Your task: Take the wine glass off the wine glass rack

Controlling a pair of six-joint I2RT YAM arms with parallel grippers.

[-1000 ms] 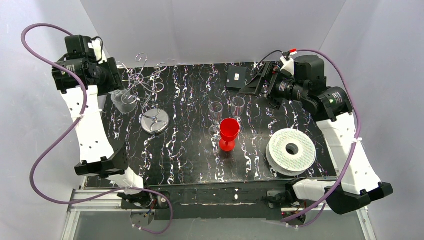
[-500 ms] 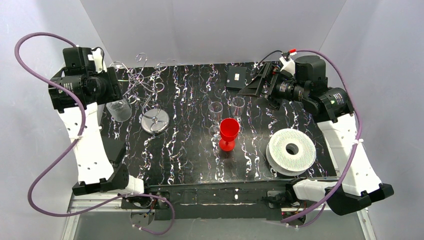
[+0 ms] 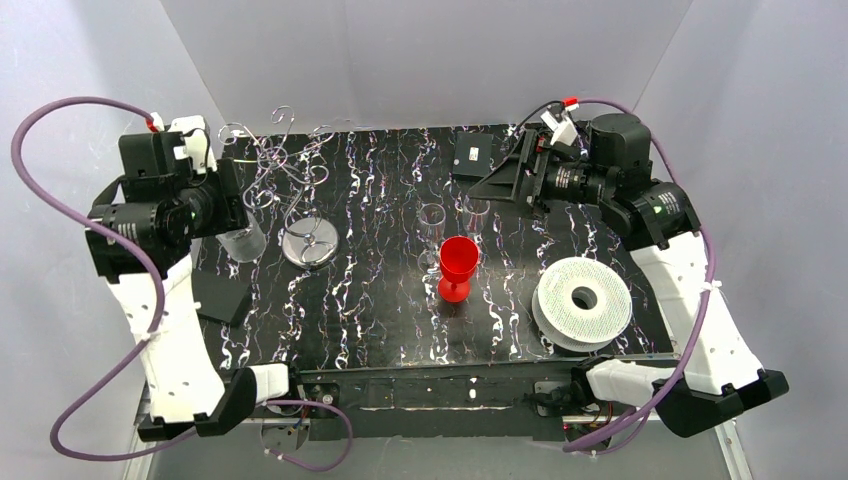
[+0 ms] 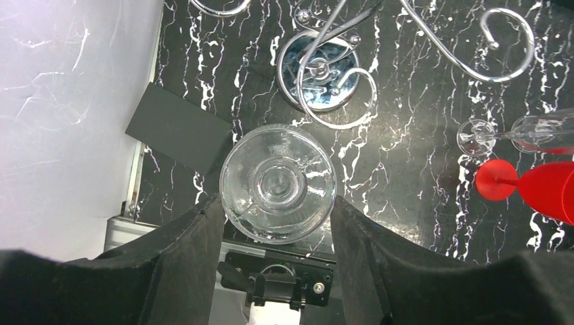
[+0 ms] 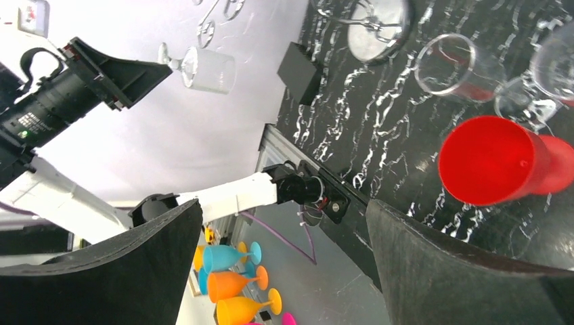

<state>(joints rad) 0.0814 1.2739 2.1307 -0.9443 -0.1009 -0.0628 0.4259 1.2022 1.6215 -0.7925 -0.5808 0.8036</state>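
The wine glass rack (image 3: 308,243) is a silver wire stand with curled hooks on a round shiny base at the back left; its base also shows in the left wrist view (image 4: 318,68). My left gripper (image 3: 238,212) is shut on a clear wine glass (image 3: 244,244), held in the air left of the rack and apart from the hooks. In the left wrist view the glass (image 4: 278,183) sits end-on between my fingers (image 4: 196,237). My right gripper (image 3: 492,180) is open and empty above the back of the table; nothing sits between its fingers in its own view (image 5: 284,210).
A red goblet (image 3: 458,262) stands mid-table with two clear glasses (image 3: 432,222) (image 3: 477,210) behind it. A white ridged spool (image 3: 583,300) lies front right. A black box (image 3: 472,155) is at the back, a black box (image 3: 222,292) at the left edge.
My left arm has swung out to the left and toward the near side, carrying the clear glass away from the rack's hooks. My right gripper has shifted slightly left.
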